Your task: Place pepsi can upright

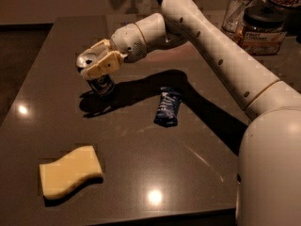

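The pepsi can is dark blue with a silver top. It stands nearly upright, tilted slightly, at the left middle of the dark table, its base at or just above the surface. My gripper is shut on the can's upper part, with cream-coloured fingers around its top. The white arm reaches in from the right.
A flat crumpled dark blue snack wrapper lies right of the can. A yellow sponge lies near the front left. A glass and a dark-lidded jar stand at the back right. The table's front edge is close.
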